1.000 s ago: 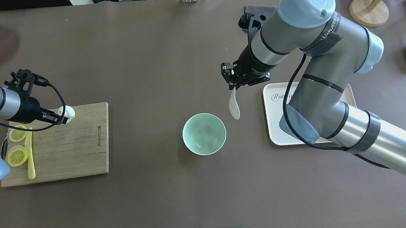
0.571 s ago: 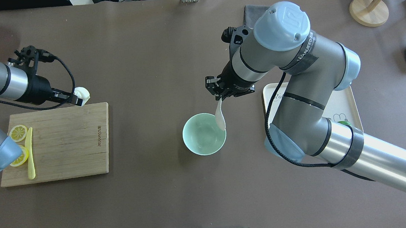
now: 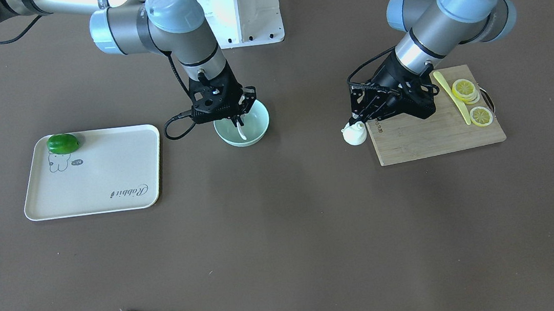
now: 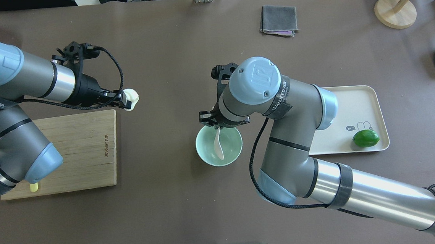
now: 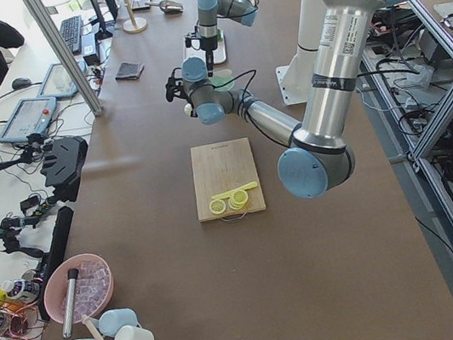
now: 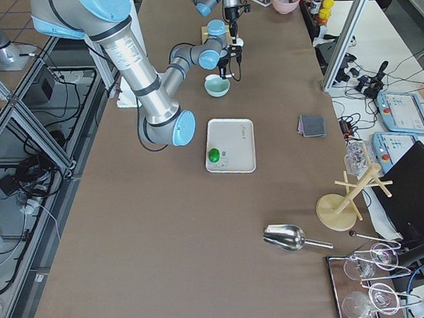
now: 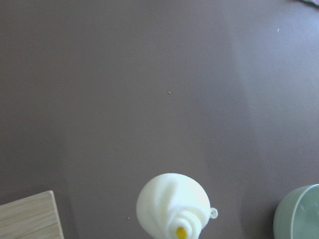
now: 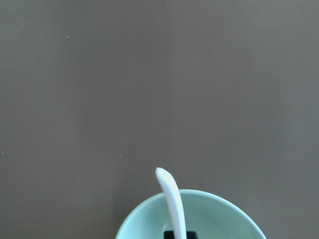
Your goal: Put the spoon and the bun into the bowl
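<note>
Progress looks about halfway: neither task thing lies free in the bowl, but both are gripped and one is already at the goal.

Farthest left of the bowl in the overhead view lies the board, with nothing of the task on it. Between board and bowl, close to the board's far corner, the left jaws pinch the bun by its narrow tip and hold it off the table. In the left wrist view the bowl's rim only just enters at the lower right edge. The bun is therefore well apart from the bowl, with a bare stretch of table to cross.

At the bowl, the spoon hangs scoop-down inside the walls. Its handle rises to the right jaws, which sit just over the far rim and appear pressed on the handle. The right wrist view shows the spoon standing within the rim. I cannot tell whether the scoop touches the bowl's floor.

Right of the bowl lies the tray with a lime on it. Behind and to the right of the bowl is a folded cloth. None of these belongs to the task.

As I judge it, two things are left. The right jaws must release the spoon and clear the bowl. The left arm must then bring the bun over the rim and drop it beside the spoon.
</note>
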Motion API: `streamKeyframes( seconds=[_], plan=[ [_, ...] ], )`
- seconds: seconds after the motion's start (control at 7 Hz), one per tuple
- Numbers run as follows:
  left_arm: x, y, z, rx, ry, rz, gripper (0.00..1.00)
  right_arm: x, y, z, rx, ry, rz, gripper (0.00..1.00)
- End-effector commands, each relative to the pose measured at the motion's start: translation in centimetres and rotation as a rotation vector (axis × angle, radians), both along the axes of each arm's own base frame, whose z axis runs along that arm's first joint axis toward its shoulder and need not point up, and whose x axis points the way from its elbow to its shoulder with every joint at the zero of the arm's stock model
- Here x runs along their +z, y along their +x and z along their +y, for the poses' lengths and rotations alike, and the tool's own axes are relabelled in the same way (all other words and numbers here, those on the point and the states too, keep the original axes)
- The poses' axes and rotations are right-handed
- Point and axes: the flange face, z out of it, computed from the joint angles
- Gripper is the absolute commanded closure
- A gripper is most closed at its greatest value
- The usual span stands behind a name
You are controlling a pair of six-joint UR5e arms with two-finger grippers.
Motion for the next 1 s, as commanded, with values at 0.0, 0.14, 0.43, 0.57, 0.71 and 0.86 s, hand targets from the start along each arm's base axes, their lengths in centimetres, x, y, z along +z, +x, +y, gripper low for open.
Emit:
streamKeyframes(
  seconds=[0.0, 0.14, 0.43, 0.57, 0.71, 0.86],
  plan=[
    [-0.2, 1.0, 0.4, -0.013, -0.001, -0.004, 1.00, 1.2, -2.0, -0.9, 0.005, 0.006, -0.002, 1.00],
    [-0.4, 1.5, 0.7, -0.009, 0.002, -0.003, 1.00, 1.5, -2.0, -1.0, 0.006, 0.002, 0.002, 0.98],
    [-1.6, 2.9, 1.3, 0.001, -0.020, 0.016, 1.00, 0.9, -0.9, -1.2, 0.008, -0.003, -0.008, 0.00],
    [-2.2, 3.4, 1.6, -0.001, -0.018, 0.022, 1.00, 0.3, 0.8, -2.3, 0.008, -0.020, -0.019, 0.00],
    [-3.3, 4.8, 2.3, -0.013, -0.032, 0.036, 1.00, -0.5, 3.5, -3.8, -0.001, -0.048, -0.031, 0.00],
    [-5.1, 7.5, 4.1, -0.015, -0.045, 0.056, 1.00, -1.0, 6.5, -5.0, 0.002, -0.072, -0.025, 0.00]
  ],
)
